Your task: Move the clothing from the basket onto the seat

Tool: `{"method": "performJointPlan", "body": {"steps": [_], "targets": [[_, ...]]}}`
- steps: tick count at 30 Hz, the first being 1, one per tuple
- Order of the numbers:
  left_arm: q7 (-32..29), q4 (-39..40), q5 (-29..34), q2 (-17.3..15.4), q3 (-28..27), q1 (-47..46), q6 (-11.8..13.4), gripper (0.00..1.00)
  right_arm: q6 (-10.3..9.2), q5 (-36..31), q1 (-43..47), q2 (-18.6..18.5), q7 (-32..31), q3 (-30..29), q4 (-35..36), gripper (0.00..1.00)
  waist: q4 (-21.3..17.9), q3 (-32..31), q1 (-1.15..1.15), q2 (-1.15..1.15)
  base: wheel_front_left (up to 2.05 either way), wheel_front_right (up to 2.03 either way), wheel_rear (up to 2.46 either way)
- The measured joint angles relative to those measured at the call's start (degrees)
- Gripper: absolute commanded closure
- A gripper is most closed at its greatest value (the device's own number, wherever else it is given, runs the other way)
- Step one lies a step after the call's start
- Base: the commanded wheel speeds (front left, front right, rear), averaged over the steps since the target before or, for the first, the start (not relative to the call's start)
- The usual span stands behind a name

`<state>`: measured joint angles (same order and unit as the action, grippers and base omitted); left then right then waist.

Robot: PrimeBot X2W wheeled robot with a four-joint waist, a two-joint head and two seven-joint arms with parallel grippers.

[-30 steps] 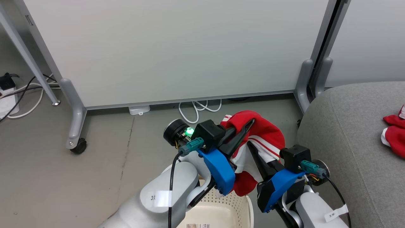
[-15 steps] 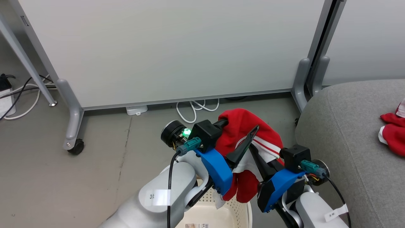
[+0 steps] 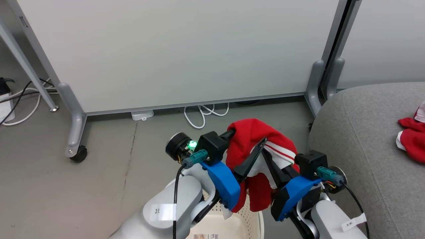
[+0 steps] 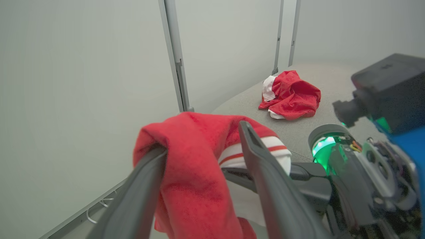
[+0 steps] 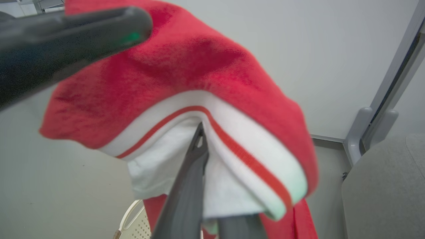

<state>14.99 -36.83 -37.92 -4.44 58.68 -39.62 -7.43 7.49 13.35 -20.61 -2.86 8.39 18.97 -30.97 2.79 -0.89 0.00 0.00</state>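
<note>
One piece of red clothing (image 3: 255,132) with white striped trim hangs above the cream basket (image 3: 245,225). My left gripper (image 3: 249,136) is open; the fabric drapes over its far finger and the near finger stands bare. In the left wrist view the cloth (image 4: 192,159) hangs between the spread fingers of that gripper (image 4: 199,137). My right gripper (image 3: 263,152) is shut under the white trim, with fabric caught between its fingers (image 5: 196,156). A second red garment (image 3: 411,139) lies crumpled on the grey seat (image 3: 365,132) at the right.
A pale partition panel (image 3: 186,49) on grey legs with a caster (image 3: 79,154) stands behind. White cables (image 3: 202,114) lie on the floor under it. More cables and a power strip (image 3: 5,106) sit at far left. The seat's rounded edge is just right of my right arm.
My left gripper has opened, and the garment now lies draped over its far finger instead of pinched. The right gripper stays shut. The head view has shifted slightly.
</note>
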Motion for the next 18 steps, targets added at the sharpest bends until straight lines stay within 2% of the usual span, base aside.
{"method": "performJointPlan", "body": {"steps": [6, 18], "targets": [[0.0, 0.7, 0.3, -1.0, -1.6, 2.9, 0.0, 0.0, 0.0, -0.1, 0.0, 0.0, 0.2, -0.5, 0.2, 1.0, 0.2, 0.2, 0.0, 0.0, 0.0, 0.0, 0.0], [0.0, 5.6, 5.5, -4.9, -11.5, 12.3, 0.0, 0.0, 0.0, -0.9, 0.7, 0.0, -0.1, -2.3, 1.5, 1.0, 0.8, 1.0, 0.0, 0.0, 0.0, 0.0, 0.0]]}}
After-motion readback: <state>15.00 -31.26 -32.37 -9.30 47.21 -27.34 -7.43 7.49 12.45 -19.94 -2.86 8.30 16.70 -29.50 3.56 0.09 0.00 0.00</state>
